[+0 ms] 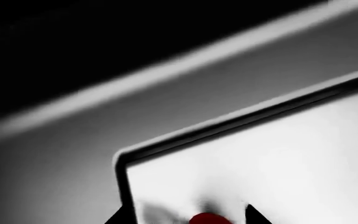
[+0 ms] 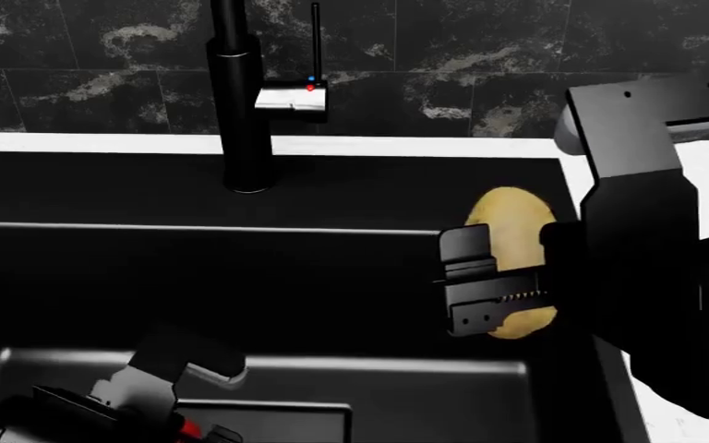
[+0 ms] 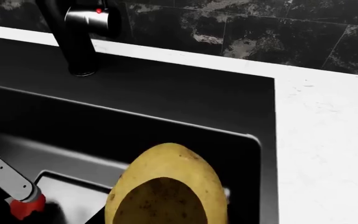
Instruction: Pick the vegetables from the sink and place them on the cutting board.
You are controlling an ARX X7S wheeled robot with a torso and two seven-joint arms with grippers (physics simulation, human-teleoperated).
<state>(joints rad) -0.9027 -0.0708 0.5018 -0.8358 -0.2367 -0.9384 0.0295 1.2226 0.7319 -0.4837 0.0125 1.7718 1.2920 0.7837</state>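
My right gripper [image 2: 511, 295] is shut on the tan speckled potato [image 2: 512, 221] and holds it upright above the right side of the black sink [image 2: 108, 194]. The potato fills the bottom of the right wrist view [image 3: 166, 186]. My left gripper [image 2: 170, 406] is low inside the basin at the front left. In the left wrist view its jaws [image 1: 185, 217] stand wide apart. The red bell pepper [image 1: 210, 218] shows between them, touching neither finger. A bit of red also shows under that gripper in the right wrist view [image 3: 22, 207]. The cutting board is out of view.
A tall black faucet [image 2: 237, 92] stands on the sink's back ledge, left of centre. White countertop [image 3: 328, 140] runs along the right and back of the sink, below a dark marble wall [image 2: 478, 55]. My right arm [image 2: 650, 258] rises over the sink's right edge.
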